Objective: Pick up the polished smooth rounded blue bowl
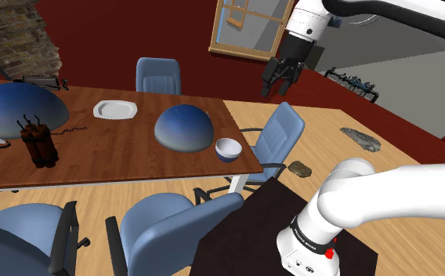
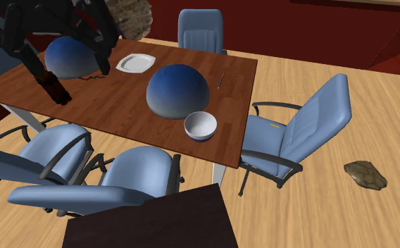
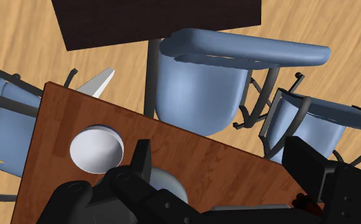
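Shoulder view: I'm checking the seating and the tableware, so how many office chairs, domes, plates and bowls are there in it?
Blue office chairs: 4
Large blue domes: 2
White plate: 1
Small bowl, white inside, blue outside: 1
Total: 8

You were looking at a room in a house, a dining room by its look: a long wooden table (image 1: 119, 149) ringed with blue swivel chairs (image 1: 280, 137), a white plate (image 1: 116, 110) and a bowl (image 1: 228, 148) laid on it. Dark red walls (image 1: 135, 31) rose over a plank floor (image 1: 401, 149), with a framed window (image 1: 244, 27) at twelve o'clock in the shoulder view and rough stonework (image 1: 17, 35) at ten.
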Robot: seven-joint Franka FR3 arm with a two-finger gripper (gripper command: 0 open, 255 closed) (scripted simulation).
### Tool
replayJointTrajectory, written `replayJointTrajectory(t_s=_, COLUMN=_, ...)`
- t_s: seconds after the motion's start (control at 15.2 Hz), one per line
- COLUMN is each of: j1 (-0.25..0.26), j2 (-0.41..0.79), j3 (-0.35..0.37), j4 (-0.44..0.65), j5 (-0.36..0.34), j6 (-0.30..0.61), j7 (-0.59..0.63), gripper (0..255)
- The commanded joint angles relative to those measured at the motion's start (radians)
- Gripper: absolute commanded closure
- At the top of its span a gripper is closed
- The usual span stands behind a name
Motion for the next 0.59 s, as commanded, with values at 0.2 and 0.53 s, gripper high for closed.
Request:
replayJointTrajectory(t_s=0.2, j1=-0.013, j2=0.031, j3=-0.037, j4=-0.059, j5=-0.022, j6=0.085, j7=-0.038, gripper=0)
replayJointTrajectory(t_s=0.53, j1=-0.034, j2=0.11, j3=-0.1, j4=-0.133, j5=-0.053, j6=0.233, j7=-0.101, gripper=0)
